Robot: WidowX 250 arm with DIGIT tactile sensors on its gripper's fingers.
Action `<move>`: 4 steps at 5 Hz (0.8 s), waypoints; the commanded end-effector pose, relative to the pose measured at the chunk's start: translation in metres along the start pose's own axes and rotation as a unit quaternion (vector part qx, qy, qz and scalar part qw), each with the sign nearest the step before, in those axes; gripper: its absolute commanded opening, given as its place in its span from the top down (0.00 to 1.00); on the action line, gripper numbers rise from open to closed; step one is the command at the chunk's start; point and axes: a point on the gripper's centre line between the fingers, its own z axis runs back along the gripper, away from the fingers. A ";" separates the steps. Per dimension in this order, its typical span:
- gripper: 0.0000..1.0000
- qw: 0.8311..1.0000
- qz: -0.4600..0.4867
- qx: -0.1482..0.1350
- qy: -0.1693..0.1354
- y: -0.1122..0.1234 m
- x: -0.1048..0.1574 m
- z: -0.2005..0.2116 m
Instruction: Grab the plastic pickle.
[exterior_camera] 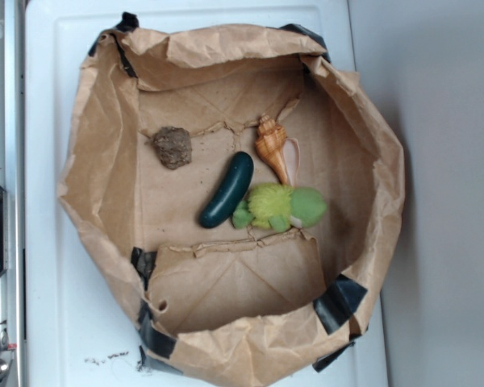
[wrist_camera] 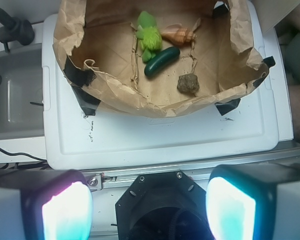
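The plastic pickle [exterior_camera: 227, 190] is glossy dark green and lies slantwise on the floor of an opened brown paper bag [exterior_camera: 89, 185]. In the wrist view the pickle [wrist_camera: 161, 61] shows far ahead, inside the bag [wrist_camera: 115, 92]. My gripper [wrist_camera: 149, 212] is open and empty, with its two glowing pads [wrist_camera: 65, 212] wide apart at the bottom of the wrist view, well back from the bag and above a black mount. The gripper does not show in the exterior view.
Beside the pickle lie a fuzzy yellow-green plush toy [exterior_camera: 276, 206], an orange-tan shell [exterior_camera: 273, 145] and a brown lumpy ball [exterior_camera: 172, 147]. The bag's crumpled walls stand up all round, taped in black at the corners. It sits on a white board [exterior_camera: 48, 306].
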 end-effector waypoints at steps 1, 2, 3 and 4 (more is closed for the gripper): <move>0.00 1.000 0.000 0.000 0.000 0.000 0.000 0.000; 0.00 1.000 -0.012 0.003 -0.022 -0.002 0.047 -0.002; 0.00 0.999 -0.002 -0.003 -0.037 0.008 0.093 -0.008; 0.00 0.999 -0.015 0.007 -0.027 0.010 0.138 -0.011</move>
